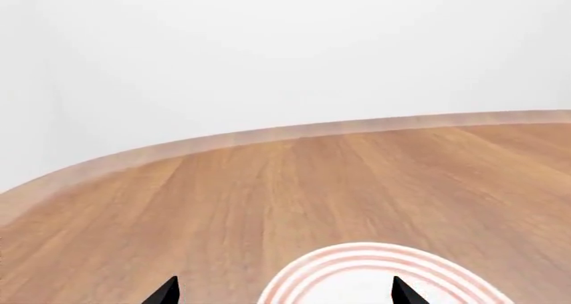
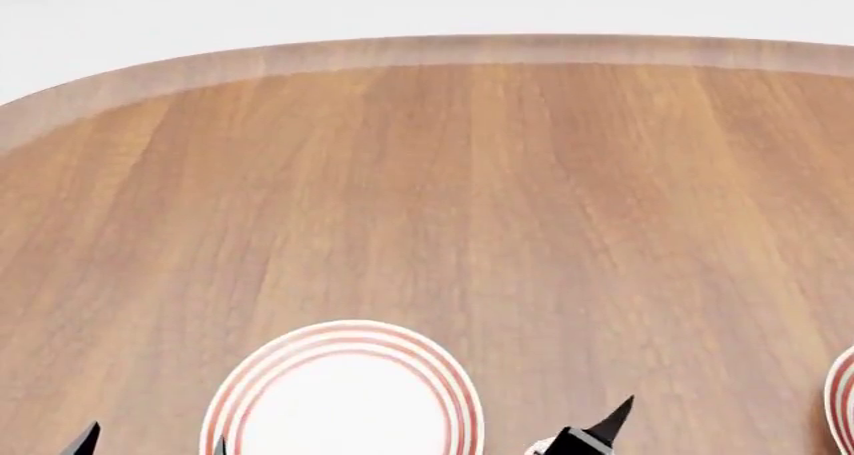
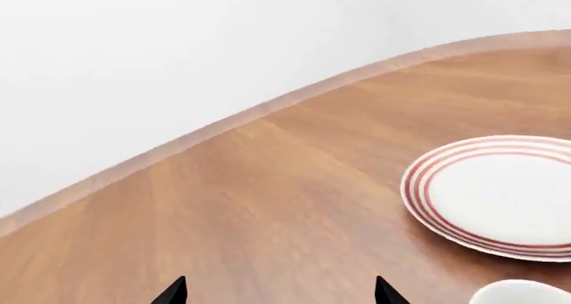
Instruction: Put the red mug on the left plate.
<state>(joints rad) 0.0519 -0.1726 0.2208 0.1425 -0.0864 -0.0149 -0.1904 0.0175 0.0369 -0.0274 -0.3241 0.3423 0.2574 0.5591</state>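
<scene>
1. Looking at the bottom edge of the head view, only black tips show: the left tool (image 2: 150,443) sits at the lower left, one tip clear of the left plate (image 2: 342,395) and the other at its rim; the right tool's single visible tip (image 2: 607,423) pokes up just right of that plate.
2. In the left wrist view the left tool (image 1: 285,292) has its two tips spread wide, nothing between them, with the left plate's (image 1: 379,260) ringed rim at the bottom centre of the frame.
3. In the right wrist view the right tool (image 3: 278,292) is likewise spread and empty; a ringed plate (image 3: 495,197) lies at mid right, and a white rounded rim (image 3: 522,292) peeks in at the lower right corner. I cannot tell what that is.
4. The red mug is not visible in any view, so the step in hand looks like finding and reaching it, with the task barely begun.
5. To do this well, I judge the head should tilt down first, so the mug is seen before either arm commits.
6. Beyond the plates, the wooden worktop (image 2: 507,195) runs bare to its curved far edge in the upper part of the frame; a sliver of a second plate (image 2: 843,400) shows at the right edge.
</scene>
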